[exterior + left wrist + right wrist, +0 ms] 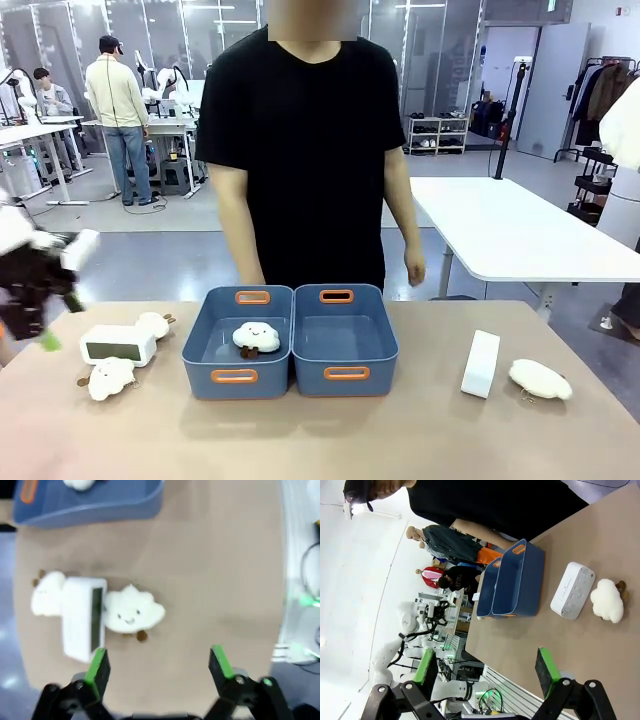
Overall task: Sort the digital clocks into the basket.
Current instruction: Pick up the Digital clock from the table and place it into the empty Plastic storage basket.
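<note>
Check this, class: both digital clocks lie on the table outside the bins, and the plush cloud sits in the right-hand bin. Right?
No: the front view shows the plush cloud in the left-hand bin. The left digital clock and right digital clock do lie on the table outside the bins.

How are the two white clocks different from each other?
The left clock lies wide, with its grey screen facing the robot. The right clock looks narrow from the front and shows its button side, not its screen. The left clock is squeezed between two plush toys, while the right clock has one plush toy lying a little apart. Both are white rounded blocks, and both sit on the table, outside the bins.
</note>
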Controlling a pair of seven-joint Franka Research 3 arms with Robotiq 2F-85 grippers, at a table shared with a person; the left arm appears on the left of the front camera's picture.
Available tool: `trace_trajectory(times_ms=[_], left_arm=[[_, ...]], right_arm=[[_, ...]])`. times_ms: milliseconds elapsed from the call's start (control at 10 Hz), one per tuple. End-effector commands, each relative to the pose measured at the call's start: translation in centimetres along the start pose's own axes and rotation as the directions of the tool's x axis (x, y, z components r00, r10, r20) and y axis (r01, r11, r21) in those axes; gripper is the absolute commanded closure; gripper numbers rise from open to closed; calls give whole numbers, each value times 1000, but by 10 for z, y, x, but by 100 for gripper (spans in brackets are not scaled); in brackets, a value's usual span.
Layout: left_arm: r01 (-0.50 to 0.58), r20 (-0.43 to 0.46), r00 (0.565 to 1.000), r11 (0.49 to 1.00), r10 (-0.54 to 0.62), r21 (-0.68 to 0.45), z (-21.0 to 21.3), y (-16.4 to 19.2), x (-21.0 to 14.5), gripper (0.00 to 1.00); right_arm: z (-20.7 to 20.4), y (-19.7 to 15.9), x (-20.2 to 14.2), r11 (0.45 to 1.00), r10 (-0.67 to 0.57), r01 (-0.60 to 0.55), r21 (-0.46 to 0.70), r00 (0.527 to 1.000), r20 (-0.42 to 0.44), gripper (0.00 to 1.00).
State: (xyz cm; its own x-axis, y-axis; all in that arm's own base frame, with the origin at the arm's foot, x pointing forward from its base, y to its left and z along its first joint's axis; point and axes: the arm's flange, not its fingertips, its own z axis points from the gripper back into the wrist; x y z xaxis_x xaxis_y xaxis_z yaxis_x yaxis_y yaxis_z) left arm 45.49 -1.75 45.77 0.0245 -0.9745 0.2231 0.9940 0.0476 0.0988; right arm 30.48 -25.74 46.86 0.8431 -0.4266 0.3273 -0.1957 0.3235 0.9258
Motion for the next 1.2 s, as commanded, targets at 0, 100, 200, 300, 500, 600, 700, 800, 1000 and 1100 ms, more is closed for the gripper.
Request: trace_trajectory(times_ms=[0, 100, 200, 300, 500, 600, 700, 800, 1000, 1100], left_arm=[[55, -134, 990, 996, -45, 72, -26, 56, 16, 0], [64, -182, 982, 996, -51, 68, -45, 73, 22, 0], [56, -220, 975, 993, -33, 100, -51, 84, 20, 0], [93, -222, 973, 991, -70, 96, -64, 101, 14, 0], [110, -214, 972, 993, -96, 52, -82, 116, -10, 0], [81, -138, 987, 997, -81, -9, -87, 120, -18, 0], [82, -128, 988, 995, -90, -65, -98, 122, -20, 0], [89, -136, 986, 994, -96, -60, -108, 128, -19, 0], [76, -52, 995, 990, -82, -123, -126, 128, -14, 0], [88, -102, 990, 990, -99, -107, -141, 127, -8, 32]], right_arm=[[2, 2, 1, 1000, 9, -9, 10, 1000, 1, 0], [2, 2, 1, 1000, 9, -9, 10, 1000, 1, 0], [2, 2, 1, 1000, 9, -9, 10, 1000, 1, 0], [2, 2, 1, 1000, 9, -9, 10, 1000, 1, 0], [2, 2, 1, 1000, 9, -9, 10, 1000, 1, 0], [2, 2, 1, 1000, 9, -9, 10, 1000, 1, 0], [2, 2, 1, 1000, 9, -9, 10, 1000, 1, 0], [2, 2, 1, 1000, 9, -9, 10, 1000, 1, 0], [2, 2, 1, 1000, 9, -9, 10, 1000, 1, 0], [2, 2, 1, 1000, 9, -9, 10, 1000, 1, 0]])
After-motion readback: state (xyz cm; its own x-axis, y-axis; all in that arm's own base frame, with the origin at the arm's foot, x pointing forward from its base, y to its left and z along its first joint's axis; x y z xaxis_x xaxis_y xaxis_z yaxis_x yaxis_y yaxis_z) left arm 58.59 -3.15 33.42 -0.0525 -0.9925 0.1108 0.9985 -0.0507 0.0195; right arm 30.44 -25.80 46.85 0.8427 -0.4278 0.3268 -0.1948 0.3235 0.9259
